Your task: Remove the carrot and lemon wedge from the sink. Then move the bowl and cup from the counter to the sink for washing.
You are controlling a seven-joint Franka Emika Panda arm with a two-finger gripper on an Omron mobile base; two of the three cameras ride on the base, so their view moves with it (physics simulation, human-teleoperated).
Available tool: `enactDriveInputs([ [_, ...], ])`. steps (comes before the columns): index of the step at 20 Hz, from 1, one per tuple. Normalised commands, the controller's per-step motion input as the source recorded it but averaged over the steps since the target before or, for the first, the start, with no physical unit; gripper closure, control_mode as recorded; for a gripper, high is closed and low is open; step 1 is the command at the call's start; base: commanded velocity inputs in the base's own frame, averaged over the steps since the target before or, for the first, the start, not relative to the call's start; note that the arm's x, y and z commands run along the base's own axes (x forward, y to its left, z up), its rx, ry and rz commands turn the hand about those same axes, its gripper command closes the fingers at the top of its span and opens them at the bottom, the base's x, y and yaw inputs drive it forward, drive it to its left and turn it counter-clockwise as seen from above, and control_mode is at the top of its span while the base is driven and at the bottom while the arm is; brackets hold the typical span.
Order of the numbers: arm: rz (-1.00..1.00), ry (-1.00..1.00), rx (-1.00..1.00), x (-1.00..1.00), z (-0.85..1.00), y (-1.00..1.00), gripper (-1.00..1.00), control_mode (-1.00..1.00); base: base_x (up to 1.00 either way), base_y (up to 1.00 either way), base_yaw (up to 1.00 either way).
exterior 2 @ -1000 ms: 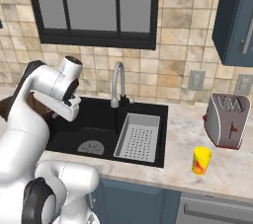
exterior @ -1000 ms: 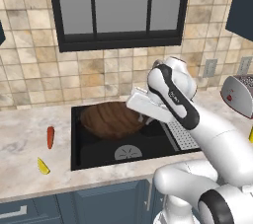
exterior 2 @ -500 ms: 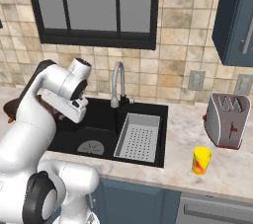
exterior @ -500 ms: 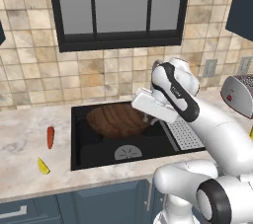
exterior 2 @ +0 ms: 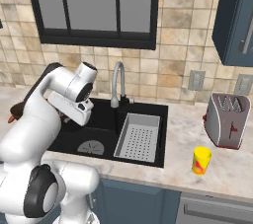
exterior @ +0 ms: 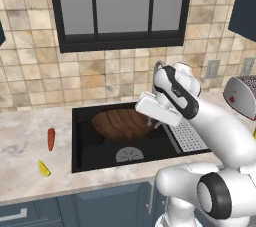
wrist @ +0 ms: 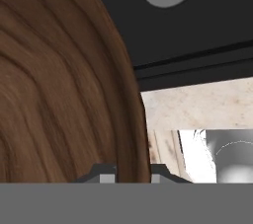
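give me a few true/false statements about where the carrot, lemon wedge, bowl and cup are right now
1. The carrot lies on the counter left of the sink. True.
2. The lemon wedge sits in the sink. False: it is on the counter, nearer the front edge than the carrot.
3. The bowl is over the sink basin, its rim between the fingers of the gripper. True.
4. The cup is in the sink. False: it stands on the counter by the toaster.
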Motion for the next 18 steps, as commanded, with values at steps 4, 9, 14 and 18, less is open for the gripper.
enactDriveInputs([
  [4, 0.00, 0.00, 0.00, 0.18, -0.16, 0.00, 1.00, -1.00, 0.00, 0.00, 0.00],
  [9, 0.00, 0.00, 0.00, 0.18, -0.16, 0.00, 1.00, -1.00, 0.00, 0.00, 0.00],
  [14, 0.00, 0.01, 0.00, 0.19, -0.15, 0.00, 1.00, -1.00, 0.00, 0.00, 0.00],
  [18, 0.00, 0.03, 0.00, 0.25, -0.12, 0.00, 1.00, -1.00, 0.00, 0.00, 0.00],
])
